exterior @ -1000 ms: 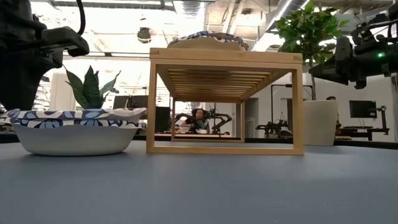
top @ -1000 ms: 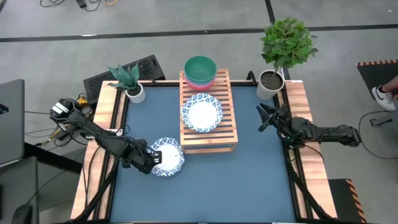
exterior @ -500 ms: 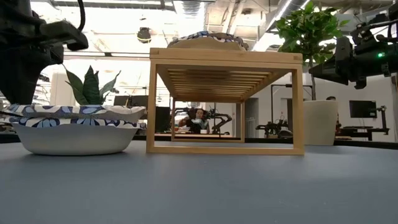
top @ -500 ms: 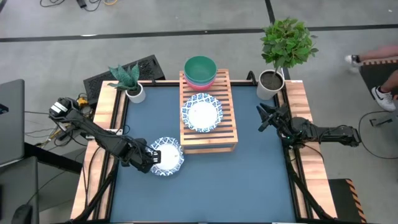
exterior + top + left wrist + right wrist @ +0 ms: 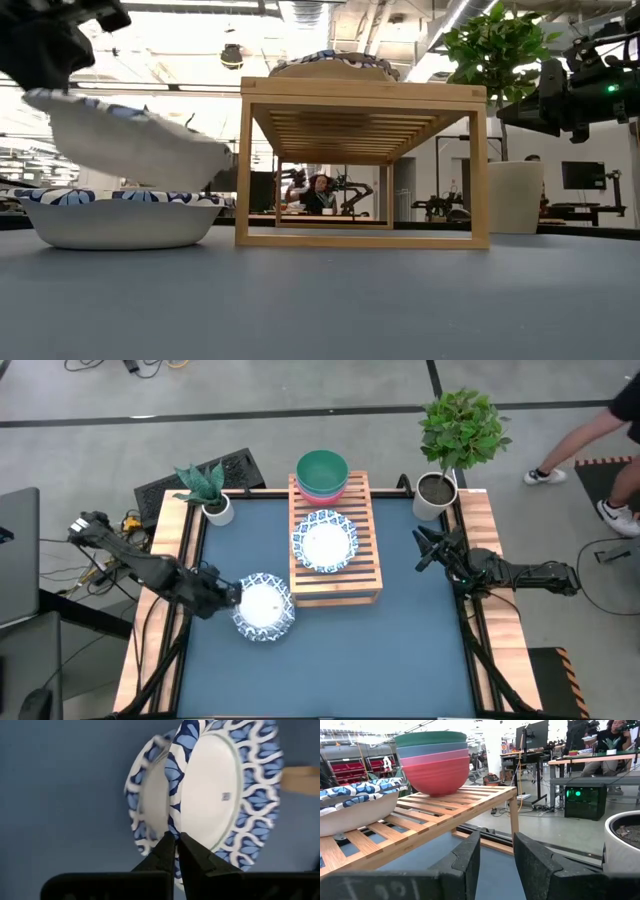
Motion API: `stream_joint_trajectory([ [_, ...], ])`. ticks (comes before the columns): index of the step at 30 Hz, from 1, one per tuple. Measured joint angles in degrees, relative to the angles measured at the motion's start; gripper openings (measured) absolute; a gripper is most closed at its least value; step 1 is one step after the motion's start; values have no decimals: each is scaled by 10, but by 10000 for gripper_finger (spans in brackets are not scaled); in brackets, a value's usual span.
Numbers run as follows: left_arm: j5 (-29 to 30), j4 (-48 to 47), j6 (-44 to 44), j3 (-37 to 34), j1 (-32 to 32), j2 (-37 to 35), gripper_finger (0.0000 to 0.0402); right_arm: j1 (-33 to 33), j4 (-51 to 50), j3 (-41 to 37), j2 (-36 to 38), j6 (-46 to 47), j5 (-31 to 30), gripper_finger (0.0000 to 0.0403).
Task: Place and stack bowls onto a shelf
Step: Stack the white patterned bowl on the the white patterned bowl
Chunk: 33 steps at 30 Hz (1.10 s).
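Bowls first: my left pincer (image 5: 175, 840) is pinched shut on the rim of a shallow blue-and-white patterned bowl (image 5: 262, 603), and that bowl hangs tilted above a second patterned bowl (image 5: 118, 222) sitting flat on the blue bench (image 5: 400, 650), out at about eight o'clock from the shelf. In the low view the held bowl (image 5: 130, 140) slopes down toward the rack with its low edge just over the resting one, clear of it as far as I can tell. I read the rim grip as the only workable hold on something this wide and shallow, which is why it dangles at an angle.

The low light-wood slatted shelf (image 5: 340, 585) runs up the middle of the bench. Another patterned shallow bowl (image 5: 324, 543) sits mid-shelf, and at the twelve o'clock end a teal-green bowl (image 5: 322, 466) is nested on a pink bowl (image 5: 322, 497); the right wrist view shows a blue-grey rim between them. Deep ones at the back, wide ones in front, so I judge my bowl belongs on the mid-shelf one, with the bench bowl to follow.

My right pincer (image 5: 423, 550) waits at three o'clock off the shelf, fingers apart and holding nothing. A potted leafy plant (image 5: 455, 435) stands just behind it.
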<state>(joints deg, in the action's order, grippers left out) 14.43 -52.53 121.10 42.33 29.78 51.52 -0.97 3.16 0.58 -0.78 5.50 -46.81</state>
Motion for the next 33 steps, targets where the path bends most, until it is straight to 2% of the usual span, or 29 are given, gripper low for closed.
stream_joint_trajectory([
  [9,84,-12,-25,0,0,-121,0,0,0,0,0,0,0,143],
  [18,88,-86,-33,0,0,-196,0,0,0,0,0,0,0,143],
  [22,111,-129,-31,0,0,-229,0,-6,1,0,0,0,0,143],
  [26,186,-136,-51,1,0,-262,0,-20,2,0,0,0,0,143],
  [33,387,-128,-150,58,0,-275,0,-41,2,0,0,7,0,143],
])
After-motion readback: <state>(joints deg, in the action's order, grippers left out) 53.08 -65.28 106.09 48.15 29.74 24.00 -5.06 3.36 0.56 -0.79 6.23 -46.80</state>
